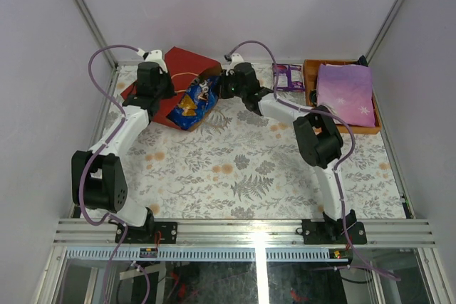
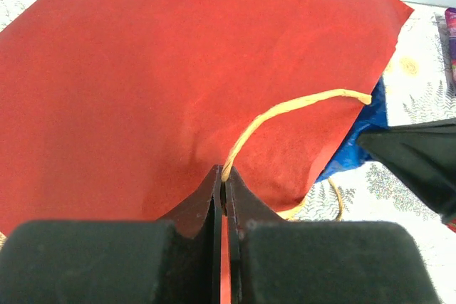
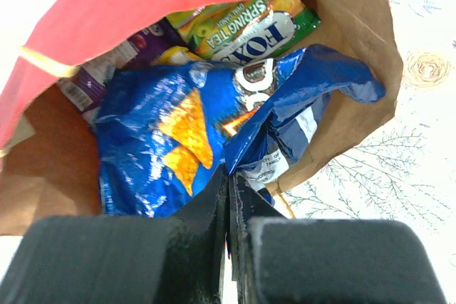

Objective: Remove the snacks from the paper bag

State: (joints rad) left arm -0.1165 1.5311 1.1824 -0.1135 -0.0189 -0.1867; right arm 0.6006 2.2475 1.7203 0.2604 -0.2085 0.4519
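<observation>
The red paper bag (image 1: 187, 62) lies on its side at the back left, its mouth toward the right. My left gripper (image 2: 224, 174) is shut on its tan cord handle (image 2: 285, 108) above the red paper (image 2: 157, 76). My right gripper (image 3: 229, 173) is shut on the edge of the blue Doritos bag (image 3: 164, 140), which sticks out of the bag's mouth (image 1: 194, 102). Deeper inside the brown kraft lining (image 3: 356, 40) I see a yellow-green packet (image 3: 242, 23) and a purple pack (image 3: 107, 69). Another purple packet (image 1: 287, 76) lies on the table.
An orange tray (image 1: 311, 82) at the back right holds a flat lilac item (image 1: 346, 89). The table has a floral cloth (image 1: 242, 169) and metal-framed walls around it. The right gripper's black body (image 2: 420, 151) shows at the right of the left wrist view.
</observation>
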